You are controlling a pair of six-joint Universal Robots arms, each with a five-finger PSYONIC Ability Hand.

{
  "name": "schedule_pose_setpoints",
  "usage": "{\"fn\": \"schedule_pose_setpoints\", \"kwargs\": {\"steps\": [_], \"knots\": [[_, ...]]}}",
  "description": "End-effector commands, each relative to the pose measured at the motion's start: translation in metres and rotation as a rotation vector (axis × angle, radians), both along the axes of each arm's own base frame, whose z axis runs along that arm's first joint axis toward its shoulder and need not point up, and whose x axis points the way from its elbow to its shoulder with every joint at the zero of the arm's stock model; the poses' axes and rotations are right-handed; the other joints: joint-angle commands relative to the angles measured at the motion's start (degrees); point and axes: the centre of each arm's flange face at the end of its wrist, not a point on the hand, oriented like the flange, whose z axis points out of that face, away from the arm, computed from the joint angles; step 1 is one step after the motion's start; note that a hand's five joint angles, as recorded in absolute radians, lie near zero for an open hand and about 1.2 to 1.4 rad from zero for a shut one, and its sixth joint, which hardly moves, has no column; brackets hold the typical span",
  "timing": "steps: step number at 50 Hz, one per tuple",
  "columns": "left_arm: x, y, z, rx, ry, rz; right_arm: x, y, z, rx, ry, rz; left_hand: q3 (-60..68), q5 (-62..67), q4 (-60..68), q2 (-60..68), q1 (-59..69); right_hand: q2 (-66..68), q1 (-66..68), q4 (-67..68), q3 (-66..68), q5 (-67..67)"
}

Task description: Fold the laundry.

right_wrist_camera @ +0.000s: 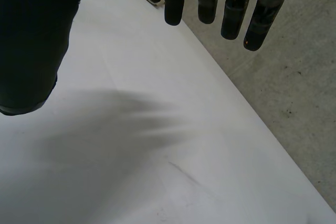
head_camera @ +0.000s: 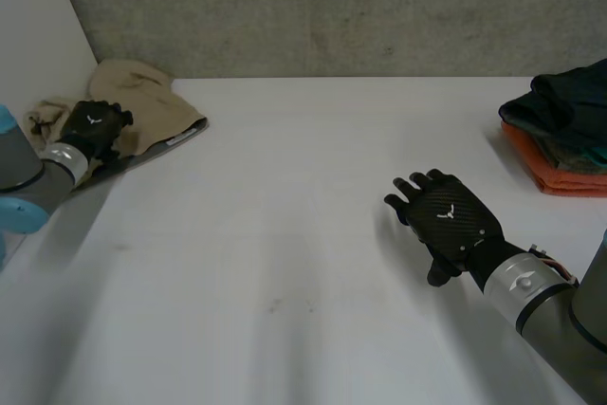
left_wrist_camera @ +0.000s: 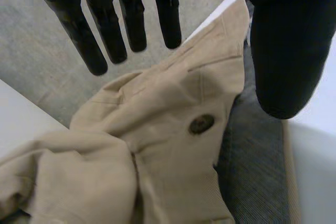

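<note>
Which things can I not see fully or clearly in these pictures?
Stack of clothes: cut off by the head view's right edge; number of pieces unclear.
Beige garment: crumpled, partly covered by the left hand in the head view; full shape unclear.
Left wrist view: whether the hand touches the garment cannot be told.

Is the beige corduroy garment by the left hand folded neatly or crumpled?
Crumpled: the beige corduroy garment lies bunched in uneven creases, its grey lining exposed near the dark button.
</note>
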Motion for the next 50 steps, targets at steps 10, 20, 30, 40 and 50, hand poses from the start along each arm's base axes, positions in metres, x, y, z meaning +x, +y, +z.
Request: {"fn": "schedule_pose_setpoints", "kwargs": {"steps": [10, 20, 30, 40, 50], "knots": [[0.004, -0.013, -0.022, -0.005, -0.002, 0.017, 0.0, 0.0, 0.0, 0.002, 0.0, 0.002, 36.49, 36.21, 36.32, 36.42, 35.73, -3.14, -2.56, -3.45, -2.15, -3.6], [0.015, -0.025, -0.013, -0.131, -0.121, 0.116, -0.001, 0.001, -0.001, 0.009, 0.001, -0.001, 55.84, 55.56, 55.67, 55.77, 55.08, -3.14, -2.56, -3.45, -2.15, -3.6], [0.018, -0.014, 0.039, -0.227, -0.113, 0.164, -0.002, 0.002, 0.003, 0.0, -0.002, -0.001, 55.84, 55.56, 55.67, 55.77, 55.08, -3.14, -2.56, -3.45, -2.15, -3.6], [0.017, 0.036, 0.028, 0.022, -0.109, 0.149, -0.002, 0.003, 0.003, 0.001, -0.004, 0.006, -8.57, -8.85, -8.74, -8.64, -9.33, -3.14, -2.56, -3.45, -2.15, -3.6], [0.032, 0.047, 0.01, 0.174, -0.1, 0.147, 0.001, 0.005, 0.002, 0.005, -0.008, 0.04, -5.88, -6.17, -6.05, -5.96, -6.64, -3.14, -2.56, -3.45, -2.15, -3.6]]}}
